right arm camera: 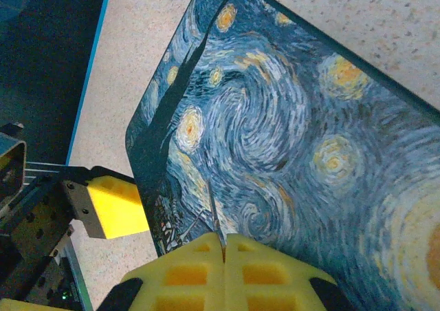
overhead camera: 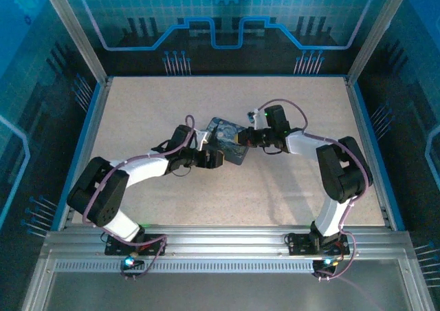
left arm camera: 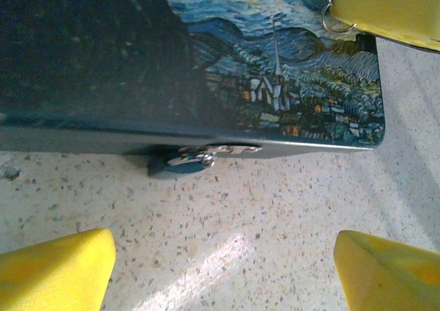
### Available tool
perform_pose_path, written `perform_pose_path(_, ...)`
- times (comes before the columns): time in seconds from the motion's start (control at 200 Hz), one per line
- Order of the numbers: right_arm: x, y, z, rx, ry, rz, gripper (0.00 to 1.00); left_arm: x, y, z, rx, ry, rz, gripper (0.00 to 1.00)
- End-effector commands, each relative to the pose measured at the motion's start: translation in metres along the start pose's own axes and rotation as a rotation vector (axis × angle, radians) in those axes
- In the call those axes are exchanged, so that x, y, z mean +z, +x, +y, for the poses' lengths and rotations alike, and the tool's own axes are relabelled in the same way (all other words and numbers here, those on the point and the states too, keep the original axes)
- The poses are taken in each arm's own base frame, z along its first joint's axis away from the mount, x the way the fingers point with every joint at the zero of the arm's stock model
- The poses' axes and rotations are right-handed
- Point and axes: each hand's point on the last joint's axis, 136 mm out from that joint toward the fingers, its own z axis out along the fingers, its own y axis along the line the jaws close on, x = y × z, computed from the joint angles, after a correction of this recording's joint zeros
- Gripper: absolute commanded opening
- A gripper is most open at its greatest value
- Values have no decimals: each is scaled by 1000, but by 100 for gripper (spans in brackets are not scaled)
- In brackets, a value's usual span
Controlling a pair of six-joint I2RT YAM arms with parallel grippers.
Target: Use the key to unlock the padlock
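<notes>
Left gripper (left arm camera: 223, 259) stands wide open with nothing between its fingers. In its wrist view the two yellow fingers (left arm camera: 58, 270) sit in the lower left and lower right corners, with bare speckled table (left arm camera: 275, 208) between them. The tin (left arm camera: 289, 70) runs across the upper half of that view, its painted night-sky lid facing up and its dark front wall crossing the frame from left to right. The padlock (left arm camera: 187, 161) hangs at that front wall, just left of centre. It is a small dark blue-grey body at the metal latch plate, close above the table. It lies ahead of the open fingers and apart from them. Whether its shackle is closed cannot be told.

Right gripper (right arm camera: 225, 241) is clenched on the key (right arm camera: 215, 218). In the right wrist view its yellow fingers meet at the bottom centre, and a thin grey sliver of metal sticks up from the seam between them, over the lid. In the left wrist view one of these fingers shows in the upper right corner, above the tin's far edge, with a small wire ring (left arm camera: 338, 20) hanging at its side. The key is well apart from the padlock, across the lid from it.

From the top view the tin lies tilted at the middle of the table. The left gripper is at its lower left side and the right gripper at its right edge. In the right wrist view one yellow finger of the left gripper shows at the left, just beside the tin's corner.
</notes>
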Motion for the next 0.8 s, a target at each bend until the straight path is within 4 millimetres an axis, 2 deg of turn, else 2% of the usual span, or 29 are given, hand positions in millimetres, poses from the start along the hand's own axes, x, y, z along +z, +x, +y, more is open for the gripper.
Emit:
perform_pose_path(0.0, 19, 27, -22, 71, 66, 77, 1, 5, -12, -8, 38, 42, -31, 84)
perform_pose_path(0.38, 24, 30, -21, 74, 65, 89, 1, 17, -13, 21, 115, -62, -112, 72)
perform_pose_path(0.795, 25, 31, -22, 72, 72, 92, 0, 31, -7, 28, 139, -57, -98, 67)
